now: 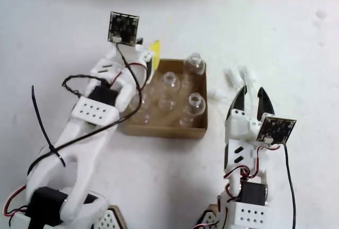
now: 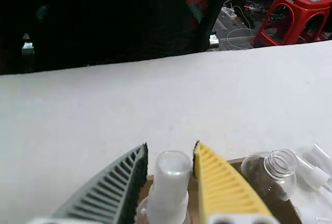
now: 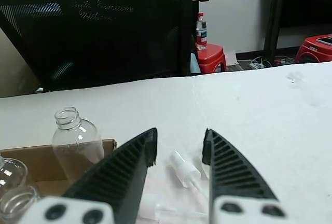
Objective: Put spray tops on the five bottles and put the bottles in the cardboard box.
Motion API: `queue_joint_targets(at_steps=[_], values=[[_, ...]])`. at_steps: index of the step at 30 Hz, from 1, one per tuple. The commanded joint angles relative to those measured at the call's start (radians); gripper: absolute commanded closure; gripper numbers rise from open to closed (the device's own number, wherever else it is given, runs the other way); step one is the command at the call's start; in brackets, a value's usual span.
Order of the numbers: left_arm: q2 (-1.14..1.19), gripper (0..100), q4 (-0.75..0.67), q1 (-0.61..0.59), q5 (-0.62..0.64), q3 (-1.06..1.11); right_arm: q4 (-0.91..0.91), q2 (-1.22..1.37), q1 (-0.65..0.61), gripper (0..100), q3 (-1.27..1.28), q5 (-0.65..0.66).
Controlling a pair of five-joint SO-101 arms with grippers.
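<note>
Left gripper (image 2: pixel 170 152): fingers open round white cylindrical piece, over cardboard box (image 1: pixel 164 130) edge. Right gripper (image 1: pixel 252 89): fingers released, spray tops (image 1: pixel 237 75) at its 12 o'clock, box at 9. Next, likely: centre one top between fingers, grip collar, avoid dragging neighbours.

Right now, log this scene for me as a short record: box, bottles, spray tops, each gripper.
box: cardboard box on the table, top open
bottles: at least three bottles upright in the box, necks bare; others may be hidden
spray tops: loose spray tops on the table beside the box, ahead of the right gripper
left gripper: left gripper above the box's far left corner, at a white cylindrical piece
right gripper: right gripper open, holding nothing
</note>
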Motion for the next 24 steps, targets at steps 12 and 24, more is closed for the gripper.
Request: queue_joint_targets(at_steps=[12,24], values=[[-0.010,96,0.064,0.022,0.084,-0.048,-0.018,0.001,0.001,86.8,0.009,0.011],[-0.016,98,0.058,0.022,0.077,-0.018,-0.019,-0.001,0.002,86.8,0.009,0.011]])
